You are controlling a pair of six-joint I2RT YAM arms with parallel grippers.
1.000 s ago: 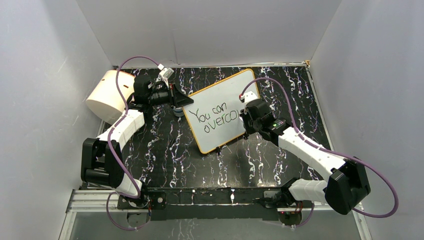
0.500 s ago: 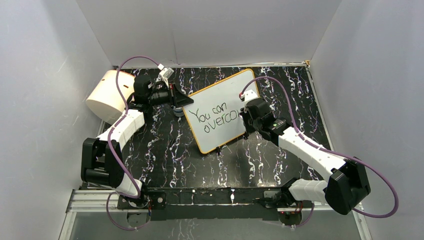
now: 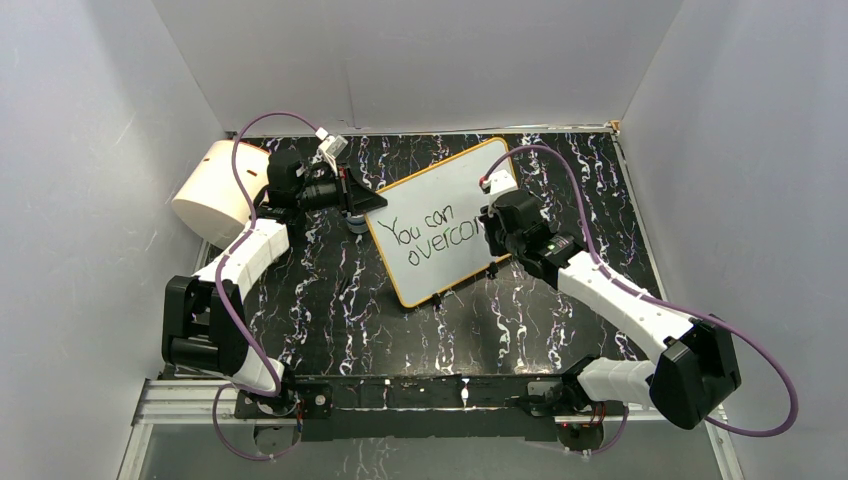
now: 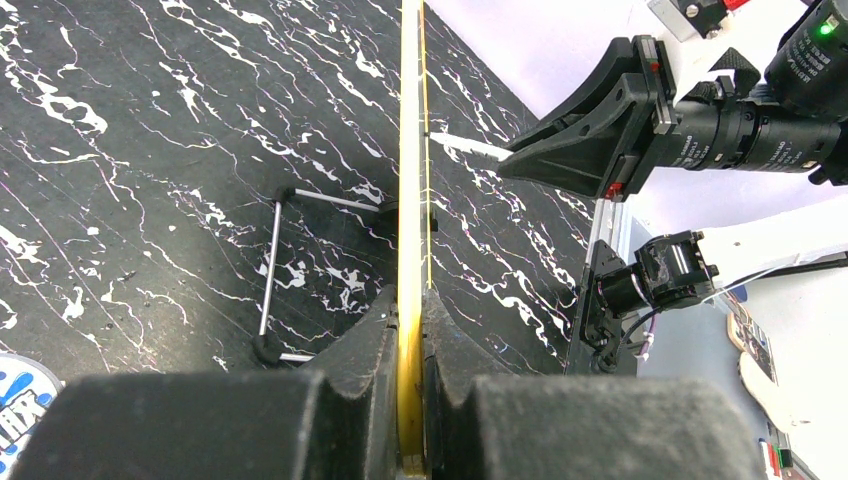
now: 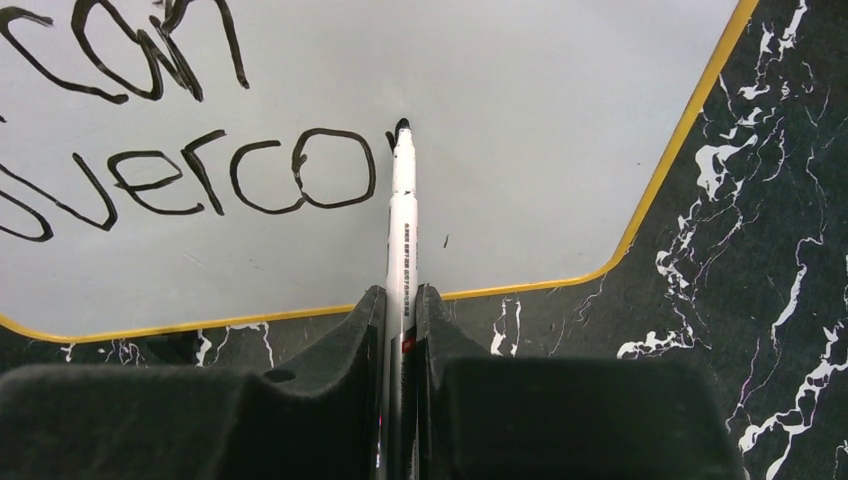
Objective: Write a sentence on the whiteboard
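— Black marker (image 5: 403, 210), thin barrel, was clamped in the right gripper (image 5: 402, 300). Jaws were closed tight on it, tip at the whiteboard (image 5: 560, 110) just right of the last "o", seemingly touching.

— And the board, where was it?

— Stood up on edge, approx mid of the table (image 3: 330, 300), a bit toward the back, written face turned to the pen. The left gripper (image 4: 410, 315) was pinched shut on its yellow rim (image 4: 410, 180) at the far side from the pen.

— How far along was the sentence (image 3: 430, 232)?

— "You can" on top, "overco" below. So prob. past halfway; the rest of "overcome" and "this" weren't written yet.

— Would that board handle ok?

— I'd say stiff & light, but glossy, so slippery on the face. The edge looked like the only sensible place to grab, w/ a pad on either side of the rim. Its wire foot (image 4: 270, 270) looked flimsy. W/o that pinch, pen pressure would prob. tip or slide it.

— And the pen?

— Light, smooth plastic. Held low on the barrel, so it could twist if pressed hard. Gentle strokes, imo.
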